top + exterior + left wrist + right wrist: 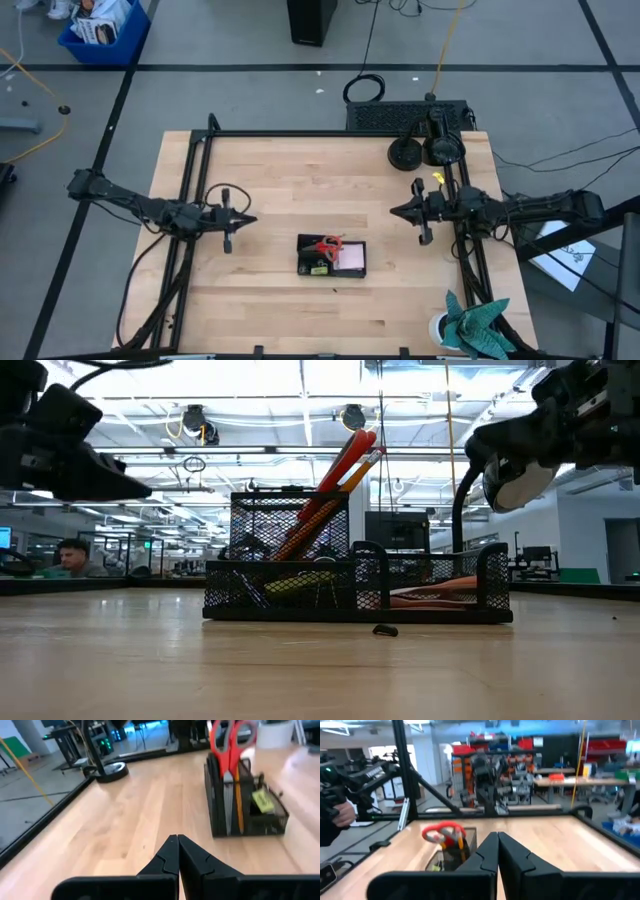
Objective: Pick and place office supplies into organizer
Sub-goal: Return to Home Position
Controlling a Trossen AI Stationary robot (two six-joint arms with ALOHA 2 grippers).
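**A:** From above, how much is done?

**B:** Nearly all, I judge. The black wire-mesh desk organizer sits at lower centre of the frame. The red-handled scissors and a pink sticky-note pad are inside it. The left gripper hovers at its upper left and the right gripper at its upper right, both well apart from it.

**A:** And level with the table?

**B:** One small dark item (a binder clip, perhaps) lies on the wooden table just in front of the organizer, possibly left to do.

**A:** The wrist views?

**B:** An orange pencil stands beside the scissors. Each arm reaches out level, its fingers pressed together and holding nothing.
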